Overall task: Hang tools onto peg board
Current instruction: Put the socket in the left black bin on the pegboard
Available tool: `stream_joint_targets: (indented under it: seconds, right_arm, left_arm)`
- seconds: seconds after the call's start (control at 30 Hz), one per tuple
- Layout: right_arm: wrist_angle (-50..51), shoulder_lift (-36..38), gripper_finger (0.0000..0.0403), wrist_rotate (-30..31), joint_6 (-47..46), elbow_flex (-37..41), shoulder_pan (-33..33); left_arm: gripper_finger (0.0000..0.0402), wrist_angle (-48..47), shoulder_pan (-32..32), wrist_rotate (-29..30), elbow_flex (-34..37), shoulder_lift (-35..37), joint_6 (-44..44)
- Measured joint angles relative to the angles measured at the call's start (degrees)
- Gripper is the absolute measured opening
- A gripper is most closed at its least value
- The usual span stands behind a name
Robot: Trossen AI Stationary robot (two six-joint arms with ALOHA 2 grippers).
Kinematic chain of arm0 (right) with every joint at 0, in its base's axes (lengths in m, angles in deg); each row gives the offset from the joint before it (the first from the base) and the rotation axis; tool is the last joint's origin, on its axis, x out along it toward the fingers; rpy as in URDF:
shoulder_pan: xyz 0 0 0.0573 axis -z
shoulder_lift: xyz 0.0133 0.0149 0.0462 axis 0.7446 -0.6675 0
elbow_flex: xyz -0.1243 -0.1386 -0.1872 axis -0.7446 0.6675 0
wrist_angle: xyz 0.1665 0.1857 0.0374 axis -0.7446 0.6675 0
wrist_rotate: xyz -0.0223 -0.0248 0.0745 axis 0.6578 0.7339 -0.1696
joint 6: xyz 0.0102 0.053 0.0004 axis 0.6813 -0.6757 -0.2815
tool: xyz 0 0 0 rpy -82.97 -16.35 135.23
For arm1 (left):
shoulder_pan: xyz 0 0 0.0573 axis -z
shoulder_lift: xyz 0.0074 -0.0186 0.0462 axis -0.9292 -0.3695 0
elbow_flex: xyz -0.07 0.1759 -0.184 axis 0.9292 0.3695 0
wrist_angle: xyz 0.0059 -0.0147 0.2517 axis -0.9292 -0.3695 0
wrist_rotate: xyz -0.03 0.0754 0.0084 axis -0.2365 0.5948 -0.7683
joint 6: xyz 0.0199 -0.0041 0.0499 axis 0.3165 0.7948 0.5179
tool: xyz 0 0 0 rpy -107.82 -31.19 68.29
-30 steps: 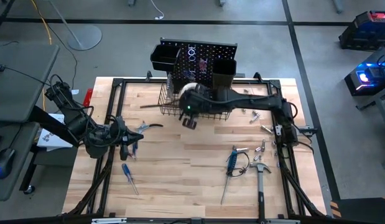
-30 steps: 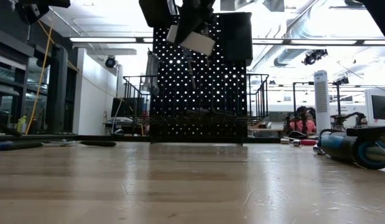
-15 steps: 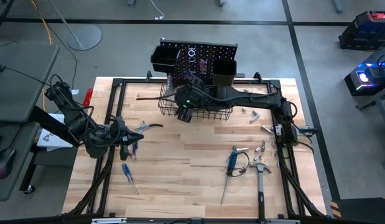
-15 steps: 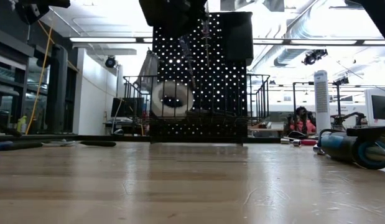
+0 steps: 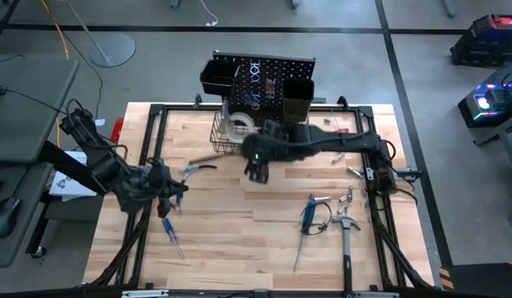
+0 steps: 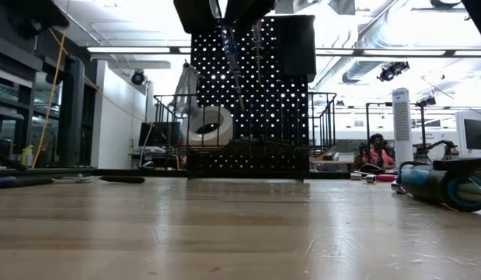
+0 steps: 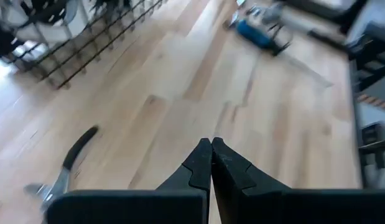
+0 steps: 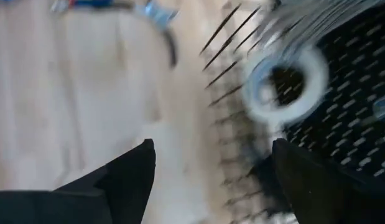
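Observation:
The white tape roll (image 5: pixel 237 124) (image 6: pixel 209 124) (image 8: pixel 284 84) lies tilted in the left part of the black wire basket (image 5: pixel 222 146) on the peg board (image 5: pixel 264 73) (image 6: pixel 252 93). My right gripper (image 5: pixel 256 170) (image 8: pixel 212 149) hovers open and empty above the table, just near of the basket. At the table's left, my left gripper (image 5: pixel 174 189) (image 7: pixel 211 147) is shut and holds nothing. A black-handled tool (image 5: pixel 196 170) (image 7: pixel 66 167) lies beside it.
A blue screwdriver (image 5: pixel 171 235) lies near the left front. At the right lie a blue-handled tool (image 5: pixel 308 213), a hammer (image 5: pixel 346 238) and small silver tools (image 5: pixel 348 195). Two black bins (image 5: pixel 214 81) (image 5: pixel 297 93) hang on the board. Bare wood spans the middle.
My right gripper has opened and let go of the tape roll, which has fallen from high in front of the board into the basket and tipped over there. The gripper has then drawn back toward the table's near edge.

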Motion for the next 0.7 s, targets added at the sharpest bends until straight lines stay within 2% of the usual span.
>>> stream_joint_targets:
  seconds: [0.17, 0.4, 0.53, 0.7]
  right_arm:
    - [2.06, 0.00, 0.0307, -2.82, -6.10, 5.07, -6.71]
    - [5.39, 1.83, 0.0307, -2.57, -19.47, 14.61, -16.11]
    - [6.42, 8.03, 0.0307, -3.86, -34.67, 25.91, -20.75]
    - [5.03, 20.48, 0.0307, -9.12, -60.88, 44.60, -24.91]
  left_arm:
    - [0.0042, 0.92, -0.96, -4.17, 0.02, -5.58, 2.66]
    - [0.0146, 5.93, -5.26, -9.21, 0.02, -12.97, 2.74]
    - [0.0194, 8.32, -7.95, -12.20, 0.02, -14.04, 2.80]
    - [0.0224, 8.38, -11.15, -13.72, 0.02, -13.61, 2.46]
